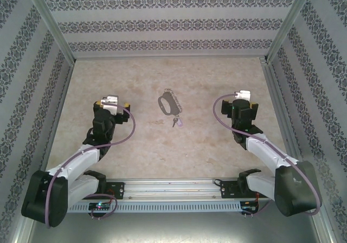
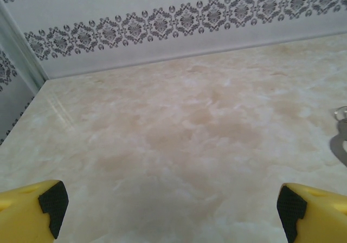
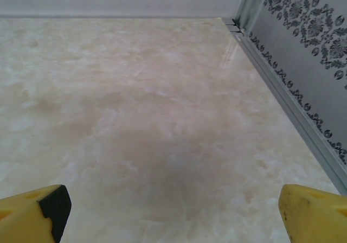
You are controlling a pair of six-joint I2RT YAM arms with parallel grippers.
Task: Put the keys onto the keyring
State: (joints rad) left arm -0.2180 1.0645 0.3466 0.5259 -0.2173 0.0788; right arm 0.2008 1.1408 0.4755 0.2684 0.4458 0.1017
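Keyring (image 1: 168,103) lies flat on the table (image 1: 135,145) at centre frame in the top view. Key (image 1: 175,122) lies just below it, not threaded on. Left gripper (image 1: 111,104) and right gripper (image 1: 240,100) flank them, jaws spread wide, holding nothing.

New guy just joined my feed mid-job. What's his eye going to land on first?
Probably the dark oval keyring lying in the middle of the marbled table, with the tiny lilac-headed key just on its near side. Next, the left gripper and right gripper, both open and empty, flanking them.
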